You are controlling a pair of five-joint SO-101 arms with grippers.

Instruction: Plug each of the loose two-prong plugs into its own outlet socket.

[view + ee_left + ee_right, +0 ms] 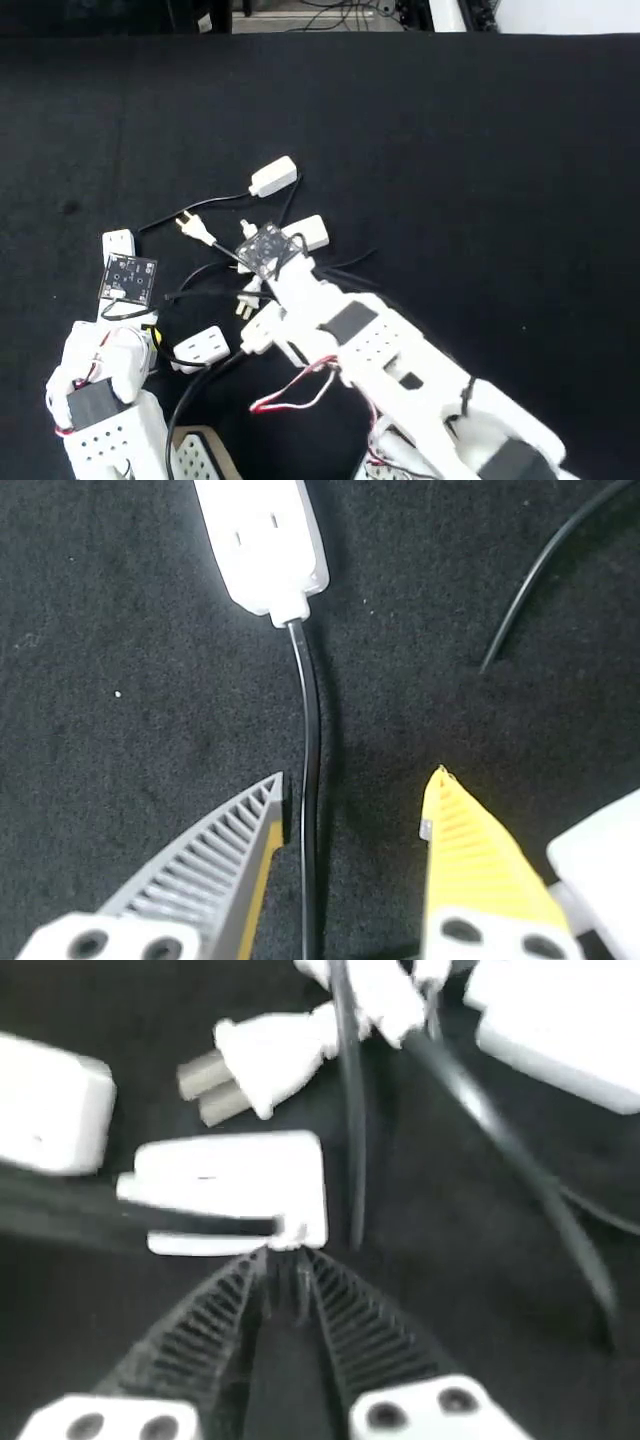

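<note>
Progress: nothing seated yet, as far as I can see. All the work is left.

- Five sockets sit on the table (500, 150), bunched left of centre toward the arms' edge. They are the far socket (273, 176), middle socket (308, 232), near socket, left socket and one by the right pincer. None has a plug in it.
- Three plugs lie loose in the cord tangle. The first plug (197, 230) has bare prongs; the second and third plugs are just beside the right arm.
- The left pincer (359, 774) is part open and holds nothing. It straddles the black cord (310, 780) that runs up into the left socket.
- The right pincer (287, 1253) is nearly closed, tips almost touching, at the end of a socket block (235, 1185). It may be nipping a thin cord there, but the view is too soft to confirm. A bare-prong plug (265, 1055) lies just beyond that block, apart from it.

Surface: a matte black cloth covers the table, and its right half is bare.

Room: past the far edge there is a strip of floor (300, 15) with loose cables on it.
</note>
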